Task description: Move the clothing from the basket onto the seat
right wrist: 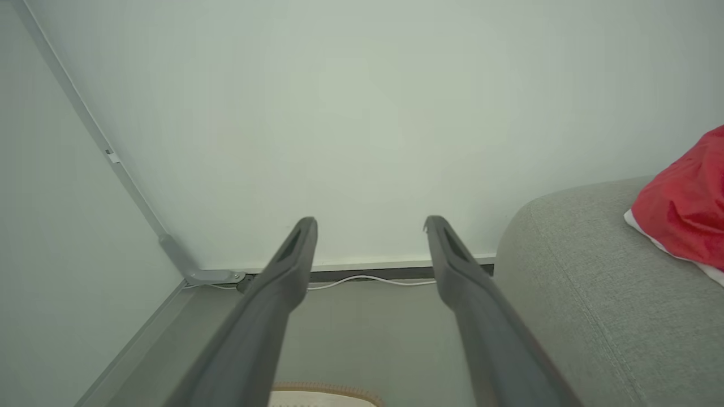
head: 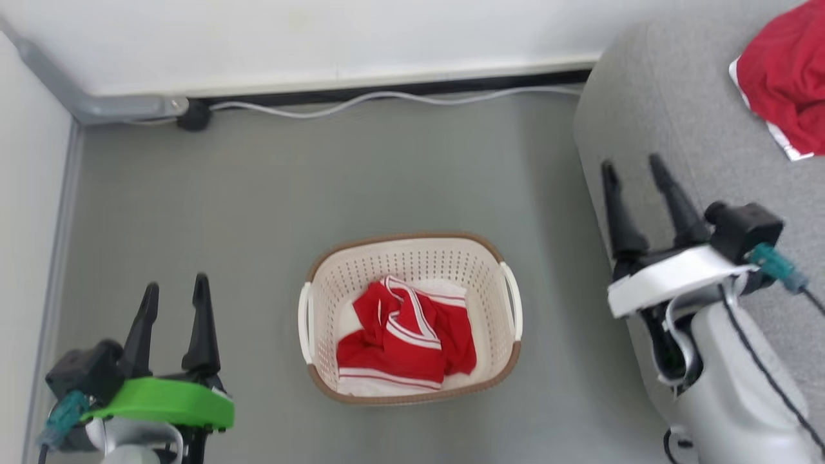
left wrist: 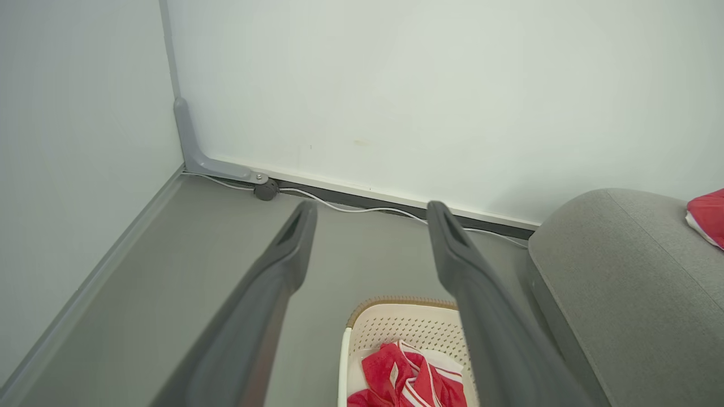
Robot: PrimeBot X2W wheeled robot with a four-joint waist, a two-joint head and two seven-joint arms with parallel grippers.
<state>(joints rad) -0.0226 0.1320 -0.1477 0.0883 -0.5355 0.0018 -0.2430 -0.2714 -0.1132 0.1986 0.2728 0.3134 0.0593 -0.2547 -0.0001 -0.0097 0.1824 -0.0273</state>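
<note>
Red clothing (head: 405, 338) with white stripes lies crumpled in the cream basket (head: 412, 252) on the grey floor, and shows too in the left wrist view as clothing (left wrist: 407, 381) in the basket (left wrist: 396, 322). Another red garment (head: 786, 77) lies on the grey seat (head: 670, 116) at the upper right; the seat (right wrist: 599, 282) and garment (right wrist: 684, 209) appear in the right wrist view as well. My left gripper (head: 175, 287) is open and empty, left of the basket. Over the seat's edge, my right gripper (head: 633, 164) is open with nothing between its fingers.
A white wall with a dark skirting runs along the back. A white cable (head: 387, 100) lies along it to a black plug (head: 193, 116). A grey conduit (head: 97, 103) bends in the left corner, by a side wall (head: 26, 225).
</note>
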